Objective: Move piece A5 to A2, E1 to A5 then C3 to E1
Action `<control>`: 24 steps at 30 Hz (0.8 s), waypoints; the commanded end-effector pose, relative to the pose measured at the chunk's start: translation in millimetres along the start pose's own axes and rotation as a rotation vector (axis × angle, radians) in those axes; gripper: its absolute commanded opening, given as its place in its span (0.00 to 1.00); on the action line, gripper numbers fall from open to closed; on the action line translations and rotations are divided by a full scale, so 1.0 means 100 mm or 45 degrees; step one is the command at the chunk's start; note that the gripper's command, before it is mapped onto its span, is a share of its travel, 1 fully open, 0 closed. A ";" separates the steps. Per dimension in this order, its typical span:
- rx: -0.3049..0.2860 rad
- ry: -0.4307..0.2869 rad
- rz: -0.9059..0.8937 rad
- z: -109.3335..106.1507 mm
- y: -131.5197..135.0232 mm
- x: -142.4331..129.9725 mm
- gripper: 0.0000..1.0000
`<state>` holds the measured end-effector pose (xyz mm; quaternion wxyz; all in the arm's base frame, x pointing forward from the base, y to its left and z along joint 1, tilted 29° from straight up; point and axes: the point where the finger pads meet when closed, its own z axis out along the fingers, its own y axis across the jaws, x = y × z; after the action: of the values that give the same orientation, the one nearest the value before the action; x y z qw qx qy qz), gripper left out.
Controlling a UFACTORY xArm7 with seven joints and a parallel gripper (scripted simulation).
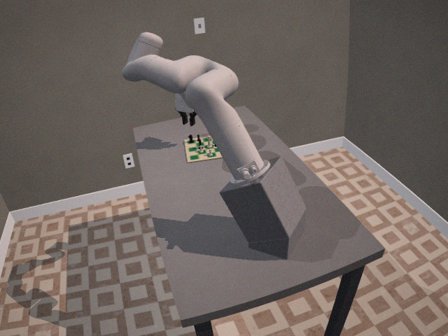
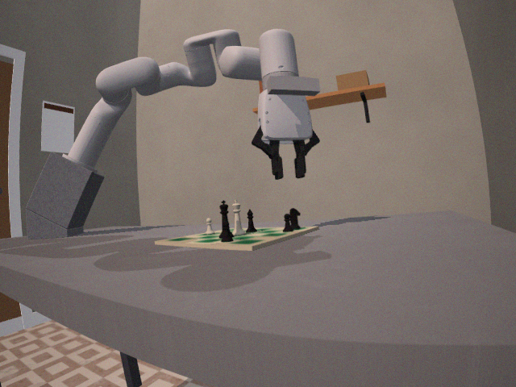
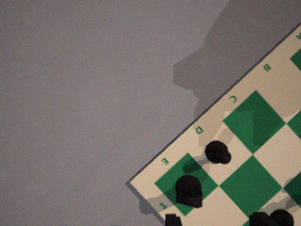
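My gripper (image 1: 188, 123) (image 2: 289, 177) (image 3: 216, 220) is open, part-way, and empty, well above the board (image 2: 204, 246) (image 3: 146, 179). The black knight (image 1: 190, 138) (image 2: 294, 218) (image 3: 189, 190) stands upright on E1, in the far-left corner in the top view. The white king (image 1: 208, 141) (image 2: 237, 220) stands upright in the middle of the board, seemingly on C3. The black king (image 2: 225, 225) stands upright near the board's A edge, seemingly on A2. A5 looks empty in the exterior view; the arm hides it in the top view.
A black pawn (image 1: 198, 138) (image 2: 287, 222) (image 3: 216, 152) stands on D1, close beside the knight. A black bishop (image 2: 250, 222) (image 3: 282, 218) stands beside the white king. A white pawn (image 1: 210, 153) (image 2: 209, 226) is nearer the arm base. A wall shelf (image 2: 346, 94) is behind.
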<state>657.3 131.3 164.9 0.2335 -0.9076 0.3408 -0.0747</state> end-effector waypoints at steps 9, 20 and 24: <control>0.004 0.005 0.001 -0.02 -0.01 0.02 0.41; 0.003 0.005 0.000 0.02 -0.01 0.02 0.41; 0.003 0.005 0.000 0.06 -0.01 0.02 0.41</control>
<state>659.0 133.4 159.8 0.2334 -0.9076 0.3408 -0.0747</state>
